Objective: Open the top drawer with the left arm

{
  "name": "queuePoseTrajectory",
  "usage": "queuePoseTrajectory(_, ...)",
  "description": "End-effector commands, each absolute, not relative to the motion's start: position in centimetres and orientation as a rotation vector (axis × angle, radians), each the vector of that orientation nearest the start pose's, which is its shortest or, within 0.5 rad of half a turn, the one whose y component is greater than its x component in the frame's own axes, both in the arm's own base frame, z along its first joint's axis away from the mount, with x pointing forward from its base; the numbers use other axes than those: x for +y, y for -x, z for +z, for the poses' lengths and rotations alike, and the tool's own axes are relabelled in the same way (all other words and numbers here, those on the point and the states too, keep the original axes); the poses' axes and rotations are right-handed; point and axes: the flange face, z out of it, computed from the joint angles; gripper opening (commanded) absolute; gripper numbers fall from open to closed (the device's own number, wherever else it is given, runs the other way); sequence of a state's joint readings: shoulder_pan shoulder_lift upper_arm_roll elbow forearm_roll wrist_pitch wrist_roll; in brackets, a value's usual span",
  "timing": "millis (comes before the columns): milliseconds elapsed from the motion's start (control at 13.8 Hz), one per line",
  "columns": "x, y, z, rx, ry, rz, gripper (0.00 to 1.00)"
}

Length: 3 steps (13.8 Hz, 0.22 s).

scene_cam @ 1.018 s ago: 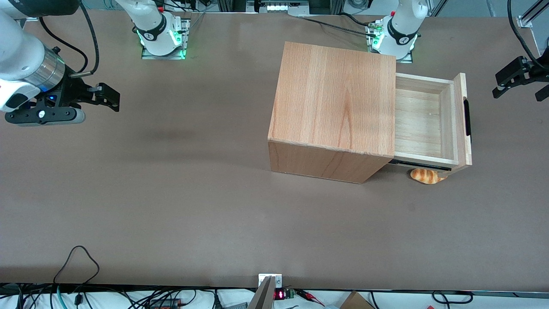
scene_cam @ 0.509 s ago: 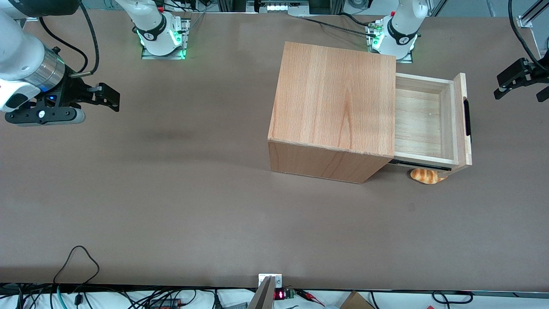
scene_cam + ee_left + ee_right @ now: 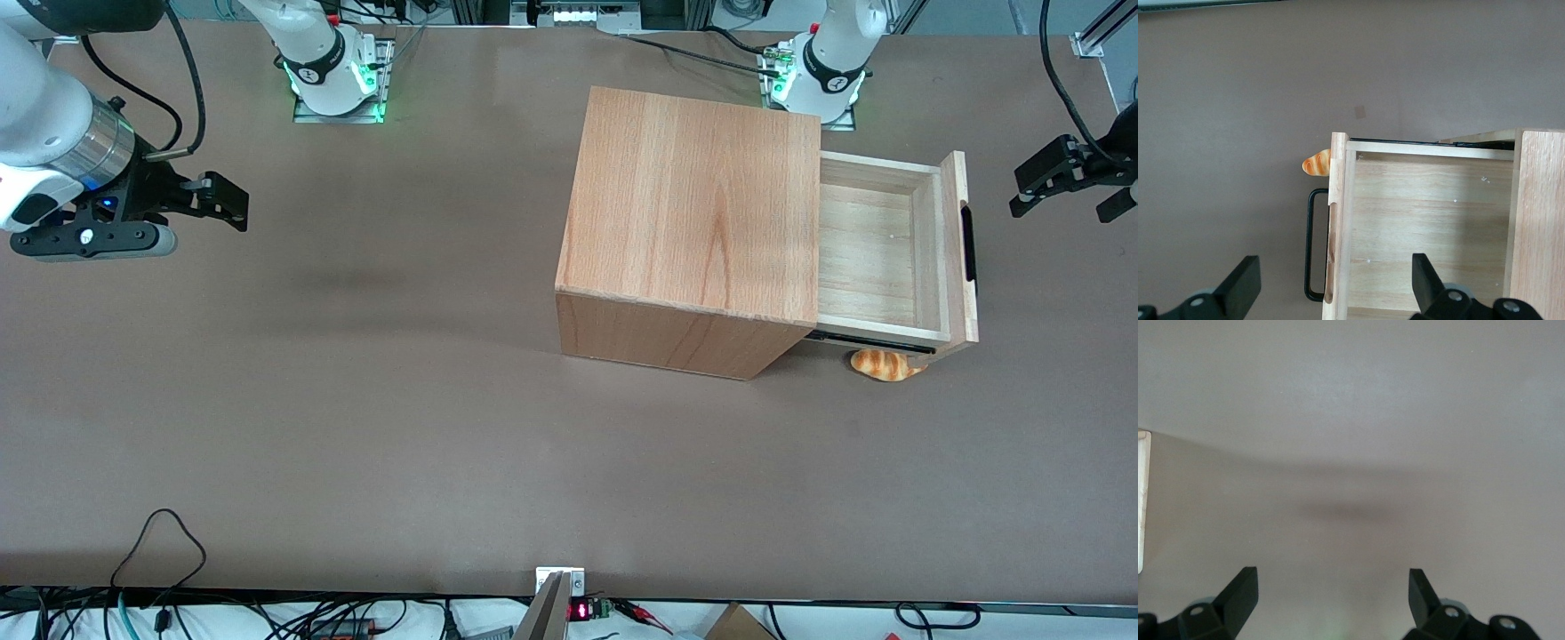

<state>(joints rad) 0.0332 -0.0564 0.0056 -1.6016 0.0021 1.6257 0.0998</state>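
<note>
The top drawer (image 3: 889, 253) stands pulled well out of the cabinet (image 3: 689, 227), its front panel facing the working arm's end of the worktop (image 3: 356, 427) and its pale plank floor bare. The black bar handle (image 3: 968, 249) on that panel points toward the same end — and the left arm's gripper (image 3: 1062, 187) hangs apart from it near that end's edge, fingers (image 3: 1238, 290) spread wide and holding nothing. In the left wrist view the drawer's front panel shows ahead between the fingers, with open air between each finger and the wood. A small bread-like roll (image 3: 885, 364) lies on the worktop just beside the drawer's nearer corner, partly tucked under it. The cabinet sits toward the worktop's edge farthest from the front camera — brown surface spreads wide toward the parked arm's end.
</note>
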Motion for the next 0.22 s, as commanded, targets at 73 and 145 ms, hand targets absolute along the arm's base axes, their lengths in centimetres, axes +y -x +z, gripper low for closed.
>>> queuePoseTrajectory(73, 2.23, -54.63, 64.62, 0.06, 3.117, -0.137, 1.0)
queuePoseTrajectory(145, 2.23, -54.63, 64.62, 0.058, 3.117, -0.137, 1.0)
